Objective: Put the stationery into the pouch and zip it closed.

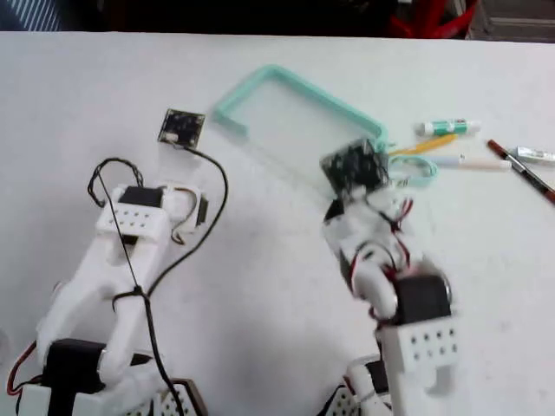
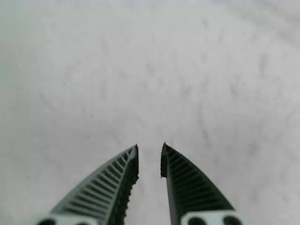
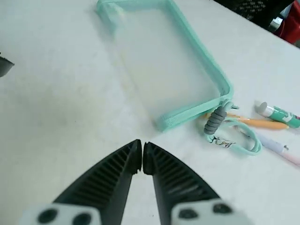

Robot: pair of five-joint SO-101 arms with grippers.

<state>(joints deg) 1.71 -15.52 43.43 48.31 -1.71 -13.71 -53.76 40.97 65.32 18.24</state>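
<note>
The translucent pouch with mint-green trim lies flat at the table's middle back. In the right wrist view the pouch ends in a grey zipper pull with a mint loop strap. My right gripper is shut and holds nothing, hovering just short of the pouch's near corner. Beside the pull lie a yellow pencil, a green-and-white glue stick, a white pen and a red pen. My left gripper hangs over bare table, slightly open with nothing between its fingers.
The left arm stands at the table's left with a black cable looping beside it. The right arm stands near the front, below the pouch. A small tube lies at the far right edge.
</note>
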